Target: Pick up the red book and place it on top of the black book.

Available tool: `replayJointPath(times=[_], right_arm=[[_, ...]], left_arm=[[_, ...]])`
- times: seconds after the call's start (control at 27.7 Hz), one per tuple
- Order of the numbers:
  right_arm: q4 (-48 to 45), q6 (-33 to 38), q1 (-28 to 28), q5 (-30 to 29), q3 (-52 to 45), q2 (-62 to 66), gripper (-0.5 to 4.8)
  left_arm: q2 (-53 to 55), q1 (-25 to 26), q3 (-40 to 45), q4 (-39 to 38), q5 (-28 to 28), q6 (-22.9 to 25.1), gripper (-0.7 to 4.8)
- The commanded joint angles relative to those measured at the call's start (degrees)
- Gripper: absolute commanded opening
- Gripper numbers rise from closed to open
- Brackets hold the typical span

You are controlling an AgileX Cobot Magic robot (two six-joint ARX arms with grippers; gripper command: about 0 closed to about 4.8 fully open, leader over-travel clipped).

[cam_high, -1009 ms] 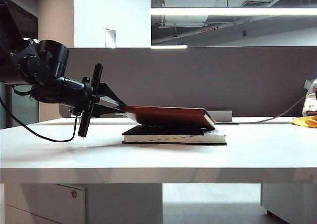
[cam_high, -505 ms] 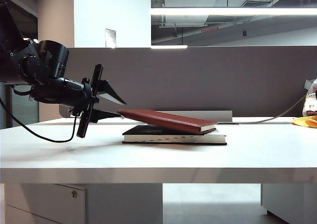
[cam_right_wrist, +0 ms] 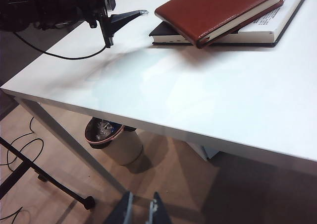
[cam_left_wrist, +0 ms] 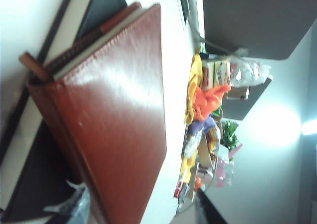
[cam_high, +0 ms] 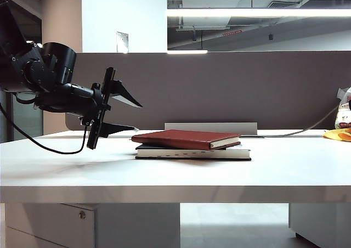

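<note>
Now red book (cam_high: 185, 139) lies flat on black book (cam_high: 193, 151); left hand (cam_high: 133, 115) spread apart just beside it. Right hand (cam_right_wrist: 140, 210) off the surface (cam_high: 175, 174), fingers slightly apart, empty.

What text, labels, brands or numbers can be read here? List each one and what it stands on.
None can be read.
black book: small dark printed marks on the white page edge, too small to read.
red book: plain cover, no text.
Packets at the far end of the table: blurred printing, unreadable.
Sign on the ceiling beam: red, too small to read.
</note>
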State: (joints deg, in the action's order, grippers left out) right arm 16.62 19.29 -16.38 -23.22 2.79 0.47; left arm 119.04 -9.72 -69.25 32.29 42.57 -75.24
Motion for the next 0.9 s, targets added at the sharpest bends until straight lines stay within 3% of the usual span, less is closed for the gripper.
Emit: replayJointPath(times=[0.04, 0.18, 0.32, 0.5, 0.76, 0.9], right_arm=[[-0.15, 0.26, -0.02, -0.33, 0.35, 0.02, 0.54], [-0.24, 0.26, -0.02, -0.33, 0.35, 0.02, 0.53], [-0.22, 0.24, -0.02, -0.28, 0.35, 0.02, 0.53], [-0.17, 0.24, -0.02, -0.28, 0.35, 0.04, 0.53], [-0.17, 0.24, -0.02, -0.28, 0.35, 0.02, 0.53], [-0.17, 0.24, -0.02, -0.28, 0.35, 0.02, 0.53]], left_arm=[[-0.35, 0.81, -0.20, 1.05, 4.09, 2.29, 2.42], [-0.52, 1.31, -0.24, 5.09, 8.35, 3.98, 0.72], [-1.97, 1.31, -0.24, 7.45, 8.44, 5.66, -0.07], [-3.67, 1.27, -0.24, 3.19, 8.87, 8.68, -0.06], [-5.31, -1.66, -0.26, -13.57, 8.90, 21.81, -0.06], [-5.35, -4.35, -0.26, -15.85, 8.11, 23.85, -0.06]])
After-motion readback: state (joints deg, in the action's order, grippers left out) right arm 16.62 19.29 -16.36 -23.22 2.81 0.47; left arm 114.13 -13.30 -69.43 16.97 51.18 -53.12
